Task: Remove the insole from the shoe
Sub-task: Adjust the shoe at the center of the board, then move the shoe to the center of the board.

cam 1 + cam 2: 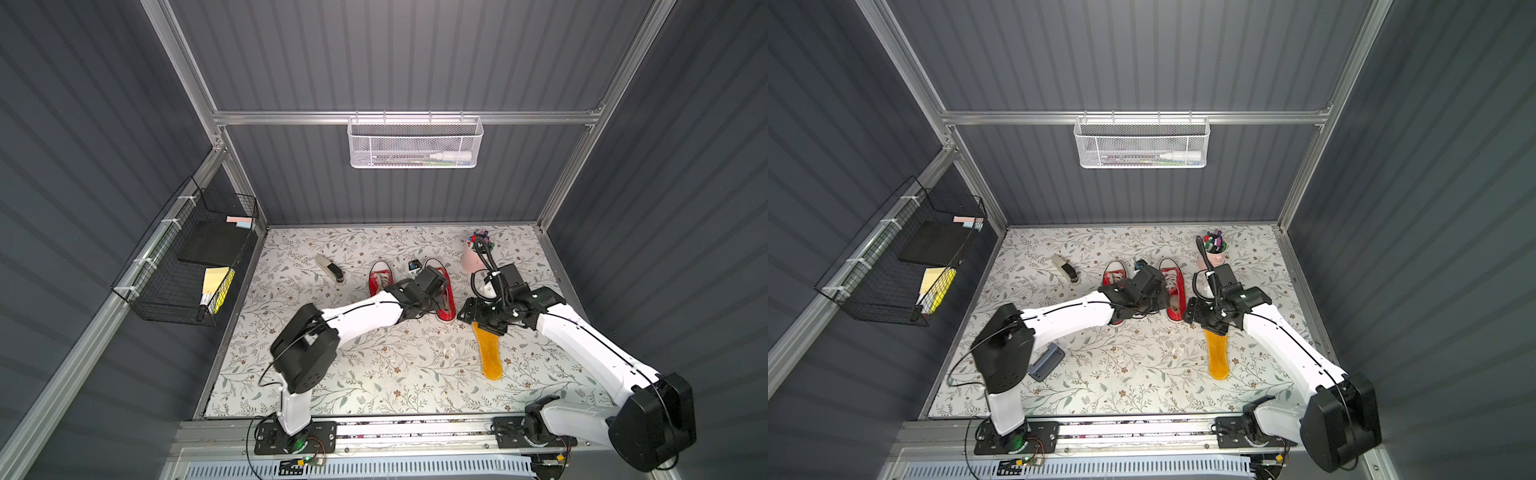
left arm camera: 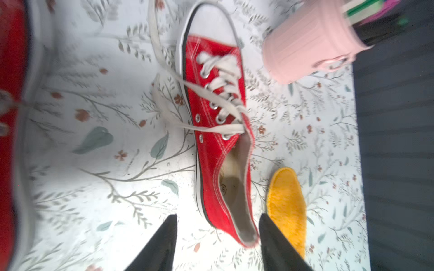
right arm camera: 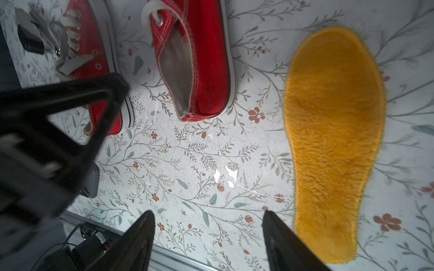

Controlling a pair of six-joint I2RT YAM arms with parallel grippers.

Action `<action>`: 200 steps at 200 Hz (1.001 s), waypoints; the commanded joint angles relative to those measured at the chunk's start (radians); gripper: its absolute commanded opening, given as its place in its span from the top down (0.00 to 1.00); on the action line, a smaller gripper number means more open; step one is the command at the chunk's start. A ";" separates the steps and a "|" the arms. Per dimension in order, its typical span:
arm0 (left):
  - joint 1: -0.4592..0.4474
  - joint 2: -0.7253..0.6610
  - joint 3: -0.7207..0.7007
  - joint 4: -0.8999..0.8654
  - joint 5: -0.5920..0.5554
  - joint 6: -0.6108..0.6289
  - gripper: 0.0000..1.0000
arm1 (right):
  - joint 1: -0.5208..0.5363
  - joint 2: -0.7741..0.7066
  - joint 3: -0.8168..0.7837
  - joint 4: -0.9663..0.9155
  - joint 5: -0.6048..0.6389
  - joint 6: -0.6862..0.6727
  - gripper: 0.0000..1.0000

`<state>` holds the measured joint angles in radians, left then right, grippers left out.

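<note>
The red shoe point(image 1: 446, 309) point(image 2: 211, 131) lies on the floral table, its opening showing a bare tan lining. The yellow fleecy insole point(image 1: 491, 357) point(image 3: 333, 131) lies flat on the table, apart from the shoe on its right and toward the front. My left gripper point(image 2: 218, 215) hangs open over the shoe's heel; in the left wrist view the heel shows between the fingers without touching either. My right gripper point(image 3: 208, 211) is open above the table just beside the insole's far end, with nothing between its fingers.
A second red shoe point(image 1: 380, 278) lies left of the first. A pink cup of markers point(image 1: 473, 257) stands at the back right, a stapler point(image 1: 330, 268) at the back left and a grey hole punch point(image 1: 1046, 361) near the left arm's elbow. A small black part of the left arm shows between the shoes' toes.
</note>
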<state>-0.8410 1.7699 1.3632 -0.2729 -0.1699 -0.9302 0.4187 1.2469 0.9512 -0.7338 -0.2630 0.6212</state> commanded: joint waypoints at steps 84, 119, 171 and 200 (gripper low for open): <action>0.273 -0.458 -0.293 -0.133 -0.092 0.044 0.39 | 0.296 0.561 0.476 0.161 -0.035 0.014 0.40; 0.273 -0.528 -0.350 -0.144 -0.113 -0.013 0.40 | 0.314 0.724 0.635 0.154 -0.042 0.031 0.46; 0.274 -0.586 -0.371 -0.201 -0.149 -0.028 0.40 | 0.319 0.824 0.675 0.138 0.000 0.046 0.59; 0.275 -0.592 -0.378 -0.203 -0.151 -0.029 0.40 | 0.319 0.872 0.710 0.131 -0.004 0.046 0.70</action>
<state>-0.5648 1.1900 1.0073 -0.4408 -0.2977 -0.9440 0.7330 2.0842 1.6135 -0.5831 -0.2802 0.6590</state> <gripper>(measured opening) 0.599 0.360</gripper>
